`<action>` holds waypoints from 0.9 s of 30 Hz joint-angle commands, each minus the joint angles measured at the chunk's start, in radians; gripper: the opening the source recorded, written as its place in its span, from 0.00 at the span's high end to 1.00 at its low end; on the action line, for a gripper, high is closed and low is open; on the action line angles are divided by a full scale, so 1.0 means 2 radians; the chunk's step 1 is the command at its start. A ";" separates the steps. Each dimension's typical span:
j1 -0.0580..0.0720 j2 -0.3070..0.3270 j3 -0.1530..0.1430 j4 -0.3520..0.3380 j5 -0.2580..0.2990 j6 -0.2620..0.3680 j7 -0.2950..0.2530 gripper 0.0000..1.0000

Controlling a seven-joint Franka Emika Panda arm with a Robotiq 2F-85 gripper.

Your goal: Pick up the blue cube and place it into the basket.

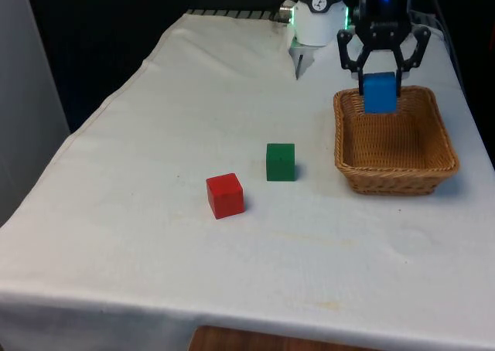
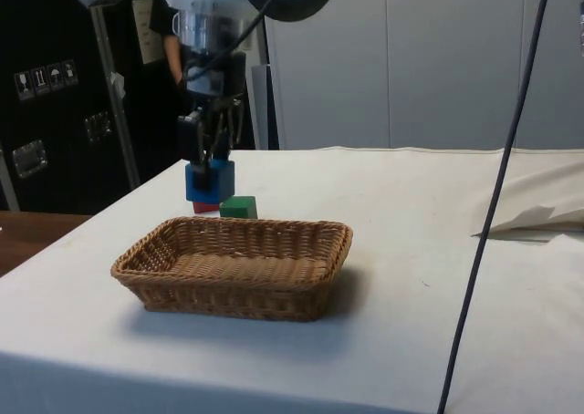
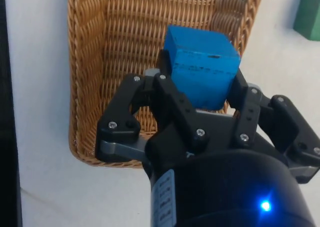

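Note:
My gripper (image 1: pixel 380 79) is shut on the blue cube (image 1: pixel 380 93) and holds it in the air over the far end of the wicker basket (image 1: pixel 394 169). From the side, the blue cube (image 2: pixel 210 181) hangs a little above the basket (image 2: pixel 233 277), near its far rim, clamped in the gripper (image 2: pixel 208 163). At the wrist, the blue cube (image 3: pixel 201 64) sits between the two fingers (image 3: pixel 167 87), with the basket's woven floor (image 3: pixel 135 32) beneath it.
A green cube (image 1: pixel 280 161) and a red cube (image 1: pixel 224 195) stand on the white cloth to the front view's left of the basket. The green cube (image 2: pixel 239 207) lies just beyond the basket in the side view. A black cable (image 2: pixel 497 195) hangs at that view's right.

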 commanded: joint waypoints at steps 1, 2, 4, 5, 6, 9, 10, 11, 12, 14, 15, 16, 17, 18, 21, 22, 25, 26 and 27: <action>0.003 0.003 -0.003 0.000 -0.010 0.003 0.007 0.96; 0.003 0.005 -0.001 0.000 -0.011 0.004 0.006 0.96; 0.003 0.009 0.000 0.001 -0.014 0.005 0.005 0.96; 0.000 0.007 0.003 0.001 -0.006 0.001 -0.001 0.96; 0.003 0.010 0.001 0.002 -0.016 0.005 0.004 0.96; 0.002 0.017 0.004 0.002 -0.024 0.006 0.001 0.96; 0.003 0.019 0.004 0.002 -0.027 0.007 0.002 0.96; 0.003 0.021 0.004 0.002 -0.030 0.008 0.003 0.96; 0.003 0.024 0.004 0.003 -0.035 0.009 0.004 0.96; 0.004 0.027 0.004 0.003 -0.039 0.011 0.005 0.96; 0.004 0.029 0.004 0.003 -0.043 0.012 0.007 0.96; 0.005 0.032 0.004 0.003 -0.046 0.013 0.008 0.96; 0.005 0.034 0.004 0.003 -0.049 0.014 0.009 0.96; 0.005 0.037 0.004 0.003 -0.052 0.017 0.010 0.96; 0.006 0.045 0.004 0.004 -0.062 0.024 0.016 0.96; 0.006 0.050 0.005 0.003 -0.068 0.031 0.020 0.96; 0.006 0.056 0.005 0.003 -0.074 0.038 0.025 0.96; 0.006 0.059 0.004 0.003 -0.076 0.042 0.027 0.96; 0.006 0.062 0.004 0.003 -0.078 0.047 0.029 0.96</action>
